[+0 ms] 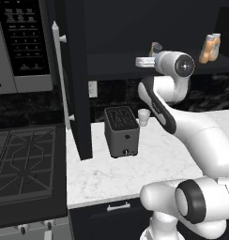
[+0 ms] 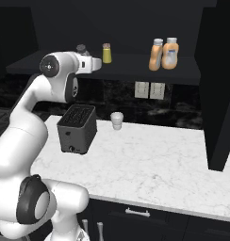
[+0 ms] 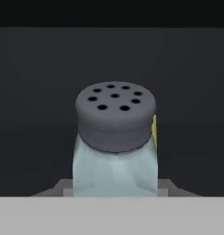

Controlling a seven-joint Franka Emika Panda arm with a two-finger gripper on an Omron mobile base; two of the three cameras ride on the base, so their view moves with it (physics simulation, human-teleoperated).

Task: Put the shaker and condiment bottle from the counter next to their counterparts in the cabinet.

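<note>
Filling the hand view's centre, one shaker [image 3: 115,147], pale blue-teal with dark grey holed cap, sits pinched in the gripper [image 2: 82,50] at the cabinet [image 2: 135,66] shelf, upper left. Two orange bottles [image 2: 164,54] stand upper right, one yellow shaker [image 2: 106,53] beside.

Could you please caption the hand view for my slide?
Tool shut on the shaker, dark perforated cap up, inside the dark cabinet.

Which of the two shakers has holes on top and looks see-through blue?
The shaker in the gripper, up at the cabinet shelf. Its grey cap has holes and its body is clear pale blue. The other, the yellow shaker, stands on the shelf.
</note>
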